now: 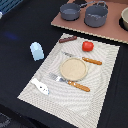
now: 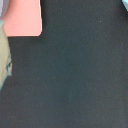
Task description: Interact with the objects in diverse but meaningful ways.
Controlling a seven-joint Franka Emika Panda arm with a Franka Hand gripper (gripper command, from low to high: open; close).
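Several objects lie spread on a pale placemat over a dark table, and we log them from the exterior view's left to its right. No arm shows in the exterior view; the wrist view gives only dark surface, a pink board corner and a blurred tan edge, so we cannot tell how far the fingers are parted.

- Pale blue cup: upright, off the mat, at about 10 o'clock from the tan plate.
- White flat piece: mat's near corner, long axis running 10 to 4 o'clock.
- Fork and wooden-handled utensils beside the plate.
- Brown sausage stick: at 11 o'clock from the plate, long axis roughly 8 to 2 o'clock.
- Small red tomato: at 1 o'clock from the plate, just beside the mat's far edge.
- Grey pots: on the pink board at 12 o'clock, no lids on.

Our judgement: no step is under way yet; this is the choosing stage. The next move calls for descending over one object, say the sausage, with fingers set across its long axis.
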